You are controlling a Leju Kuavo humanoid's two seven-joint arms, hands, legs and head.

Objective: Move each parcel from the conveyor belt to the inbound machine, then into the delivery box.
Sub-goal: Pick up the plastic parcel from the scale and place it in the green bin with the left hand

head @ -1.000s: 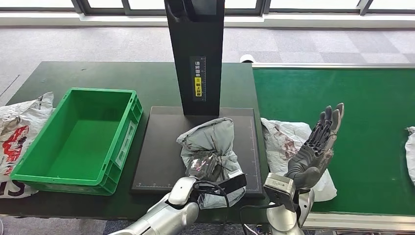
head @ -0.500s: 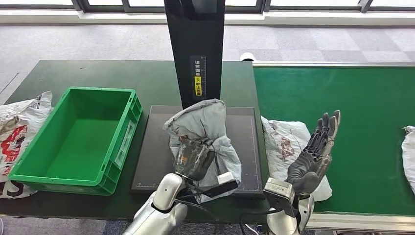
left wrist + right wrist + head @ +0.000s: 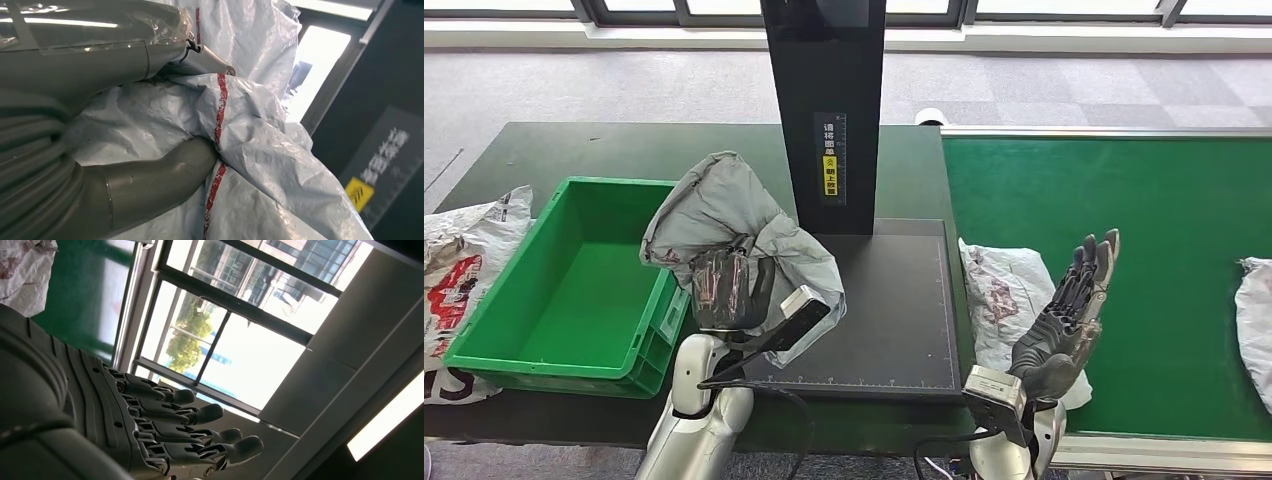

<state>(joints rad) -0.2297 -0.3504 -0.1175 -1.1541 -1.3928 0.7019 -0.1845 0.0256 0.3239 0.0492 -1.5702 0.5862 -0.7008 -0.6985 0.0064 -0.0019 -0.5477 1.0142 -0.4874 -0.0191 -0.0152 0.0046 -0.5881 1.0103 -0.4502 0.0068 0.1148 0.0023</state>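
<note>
The fingers (image 3: 150, 175) of my left hand (image 3: 729, 290) are closed on the grey parcel (image 3: 724, 215), which is hanging left of centre in the frame, partly above the right wall of the green delivery box (image 3: 484, 350) and partly above the black plate of the inbound machine (image 3: 894, 310). To do this step well, I think I should be carrying the parcel further left until it is fully over the box, then lowering before letting go, because the loose bag may catch on the rim. At lower right, my right hand (image 3: 1069, 310) is standing with fingers spread, holding nothing, beside a white parcel (image 3: 1004, 300) on the conveyor belt (image 3: 1164, 200).
</note>
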